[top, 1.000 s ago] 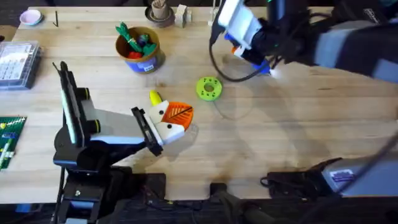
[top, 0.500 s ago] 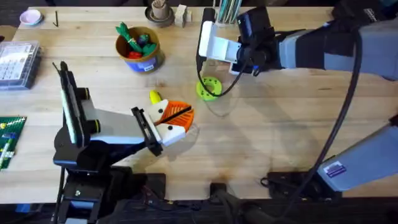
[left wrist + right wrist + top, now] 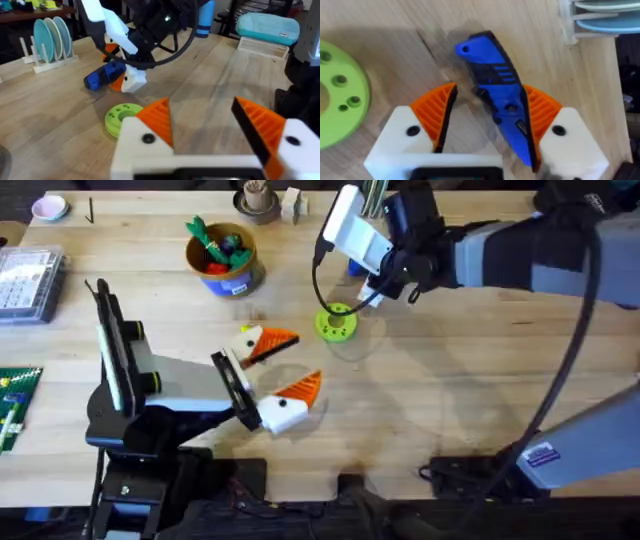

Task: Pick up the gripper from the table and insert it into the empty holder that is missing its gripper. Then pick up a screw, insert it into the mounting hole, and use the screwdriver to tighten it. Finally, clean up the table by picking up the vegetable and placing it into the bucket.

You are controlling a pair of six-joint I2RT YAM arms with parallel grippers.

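Note:
The blue screwdriver (image 3: 492, 75) lies slanted on the wood between the orange pads of my right gripper (image 3: 490, 92), which is open; one pad touches it and the other stands apart. From overhead, the right gripper (image 3: 358, 262) and screwdriver (image 3: 356, 266) are just behind the green disc (image 3: 336, 322). My left gripper (image 3: 306, 358) is open near the table's front middle, with nothing between its fingers (image 3: 160, 120). The yellow vegetable (image 3: 246, 330) lies beside its far finger. The tan bucket (image 3: 240, 277) stands at the back left with red and green toys inside. The loose gripper, the holder and the screw are out of view.
A plate rack (image 3: 47, 40) stands behind the right gripper. A clear parts box (image 3: 28, 280) and a green board (image 3: 15, 395) sit at the left edge. A cup (image 3: 257, 202) is at the back. Bare wood lies to the right of the green disc.
My left gripper has opened, its fingers now spread apart. My right arm shifted slightly left and settled behind the green disc with the screwdriver.

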